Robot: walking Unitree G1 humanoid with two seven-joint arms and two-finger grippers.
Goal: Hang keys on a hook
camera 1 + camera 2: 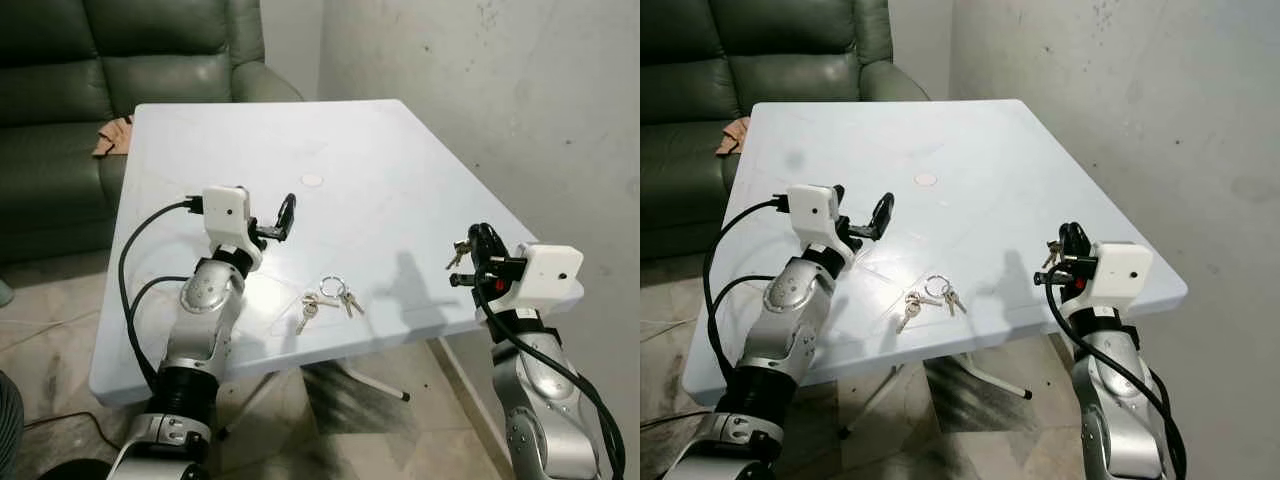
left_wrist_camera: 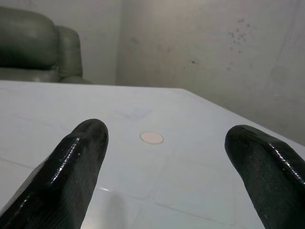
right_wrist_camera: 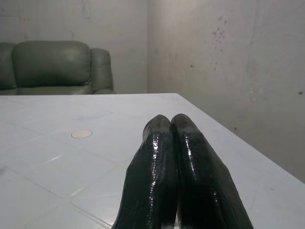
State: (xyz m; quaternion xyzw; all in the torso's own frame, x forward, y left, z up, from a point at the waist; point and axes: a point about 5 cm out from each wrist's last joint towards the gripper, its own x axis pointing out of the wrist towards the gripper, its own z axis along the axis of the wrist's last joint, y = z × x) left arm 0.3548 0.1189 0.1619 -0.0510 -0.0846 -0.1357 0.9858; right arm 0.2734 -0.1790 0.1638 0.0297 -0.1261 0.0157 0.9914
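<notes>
A bunch of keys (image 1: 326, 297) on a ring lies flat on the white table (image 1: 380, 140) near its front edge. My left gripper (image 1: 274, 224) hovers well above the table to the left of these keys and slightly beyond them, fingers (image 2: 71, 167) spread wide with nothing between them. My right gripper (image 1: 480, 243) is raised over the table's front right corner, and its fingers (image 3: 171, 162) are pressed together. A small second bunch of keys (image 1: 458, 253) dangles at its left side, apparently pinched there.
A small round cap (image 1: 312, 180) sits in the table's middle. A dark green sofa (image 1: 100, 60) stands behind the table at the left, with a tan cloth (image 1: 112, 136) on its seat. A bare grey wall (image 1: 520, 100) runs along the right.
</notes>
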